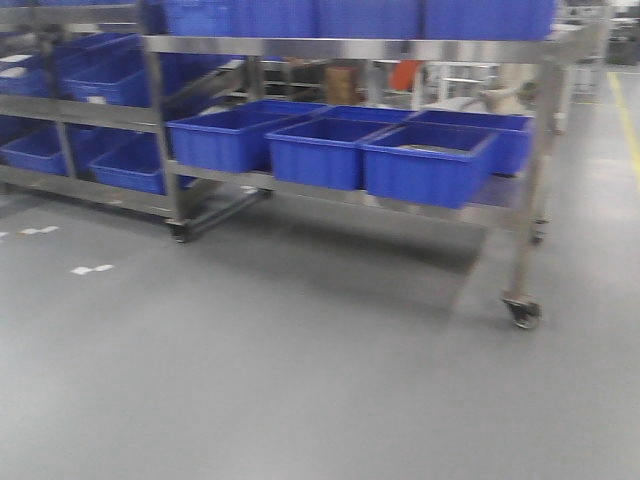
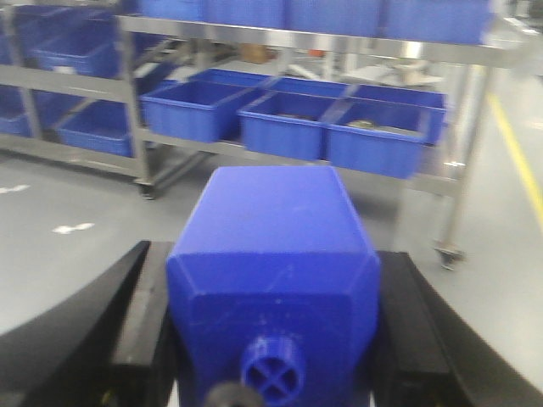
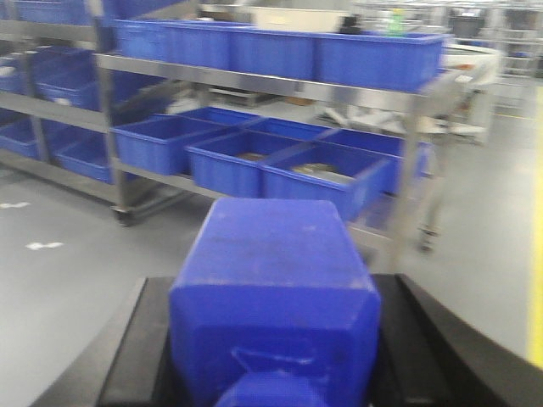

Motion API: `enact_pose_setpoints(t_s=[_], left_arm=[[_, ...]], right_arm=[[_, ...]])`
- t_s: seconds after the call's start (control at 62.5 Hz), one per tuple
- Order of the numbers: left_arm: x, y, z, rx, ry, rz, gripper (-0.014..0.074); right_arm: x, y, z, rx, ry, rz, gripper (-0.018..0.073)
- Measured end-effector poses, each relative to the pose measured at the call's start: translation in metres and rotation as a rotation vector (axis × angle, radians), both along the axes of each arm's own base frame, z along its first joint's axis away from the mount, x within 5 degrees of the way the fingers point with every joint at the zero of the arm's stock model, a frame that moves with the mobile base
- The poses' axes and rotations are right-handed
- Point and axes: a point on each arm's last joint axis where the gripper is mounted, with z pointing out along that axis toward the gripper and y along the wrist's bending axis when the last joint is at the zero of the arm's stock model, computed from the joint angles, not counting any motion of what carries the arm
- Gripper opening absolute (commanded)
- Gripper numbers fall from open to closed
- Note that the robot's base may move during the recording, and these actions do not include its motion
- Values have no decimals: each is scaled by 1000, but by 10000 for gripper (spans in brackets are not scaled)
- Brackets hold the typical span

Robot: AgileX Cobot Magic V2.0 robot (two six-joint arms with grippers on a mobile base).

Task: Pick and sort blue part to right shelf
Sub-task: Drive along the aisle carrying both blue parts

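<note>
The blue part (image 3: pixel 276 271), a deep-blue bottle-shaped block with sloped shoulders and a wide cap at the frame's bottom edge, fills the right wrist view. My right gripper (image 3: pixel 273 284) is shut on it, with black fingers (image 3: pixel 140 339) pressed on both sides. In the left wrist view my left gripper (image 2: pixel 271 254) is shut on a squatter blue block (image 2: pixel 271 229) with a tiny round cross-slotted knob. Neither gripper shows in the front view. Ahead stands a wheeled steel shelf (image 1: pixel 350 48) carrying blue bins (image 1: pixel 430 165).
A second steel rack (image 1: pixel 60 110) with more blue bins stands at the left. The near shelf's caster (image 1: pixel 523 313) rests on grey floor (image 1: pixel 300 380). White floor marks (image 1: pixel 92 269) lie at the left, and a yellow line (image 1: pixel 628 110) runs along the right.
</note>
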Motion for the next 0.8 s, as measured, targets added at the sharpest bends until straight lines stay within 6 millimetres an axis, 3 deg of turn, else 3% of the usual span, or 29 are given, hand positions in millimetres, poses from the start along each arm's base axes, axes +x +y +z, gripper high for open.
enact_pose_setpoints(t_s=[0.799], left_arm=[[0, 0, 0, 0, 0, 0, 332]], right_arm=[[0, 0, 0, 0, 0, 0, 428]])
